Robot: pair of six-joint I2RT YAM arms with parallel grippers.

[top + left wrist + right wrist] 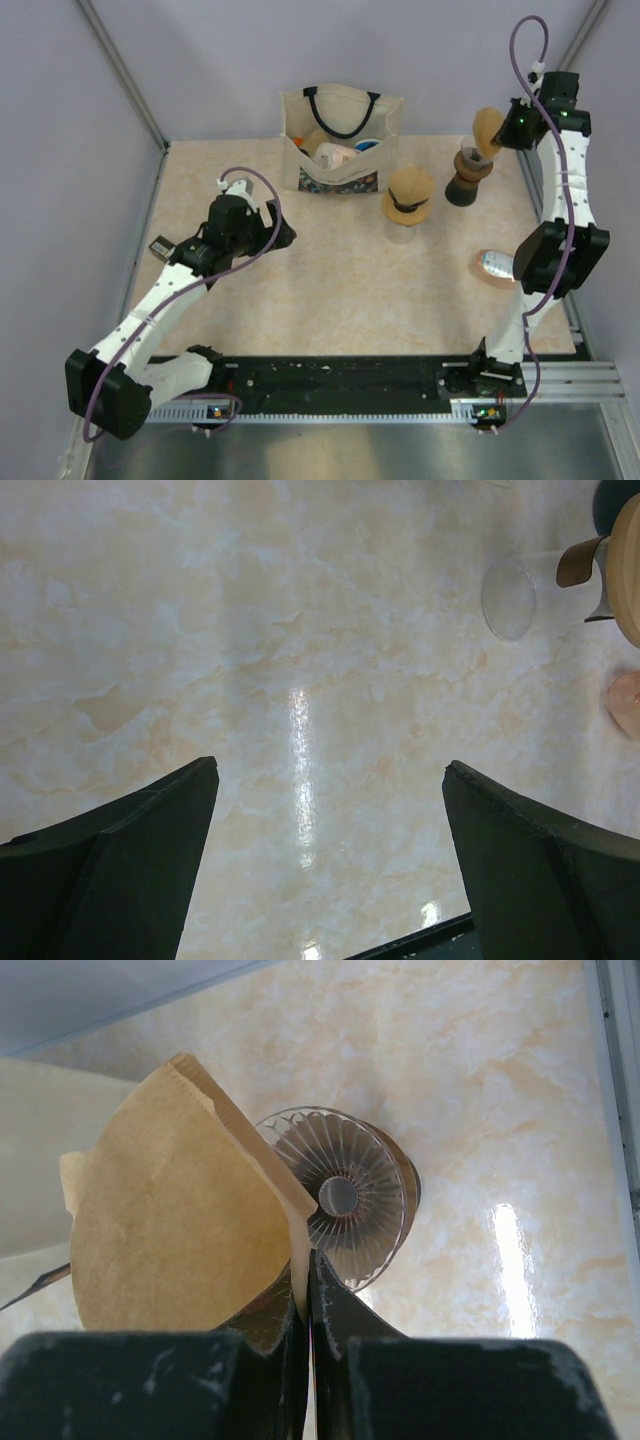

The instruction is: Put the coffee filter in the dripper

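**ENTRY: Coffee filter held aloft; dripper not yet loaded**

**Top view.** The right gripper (503, 133) is recorded raised at the far right of the table (300, 300), its jaws closed on the coffee filter (488, 128). The filter is seen hanging above the brown and black stand. The dripper (408, 196) is listed on top of that stand, right under the filter. The left gripper (283, 236) is placed well apart on the dripper's other side, fully spread, with nothing in it. The right arm, already bearing the filter, is judged the 1 to serve. A move mainly straight down is judged to be called for.

**Left wrist view.** 2 spread fingers are shown over the table. A glass cup (510, 600) is noted at upper right, and its wooden top is cut by the frame edge just beside it.

**Right wrist view.** The filter is pinched at 1 straight edge, which runs away from the jaws, with the fan spread to the view's left. Which end is the tip cannot be told. Beyond the fingertips a ribbed clear round piece (340, 1200) with a hole in its middle is noted. It is the dripper.
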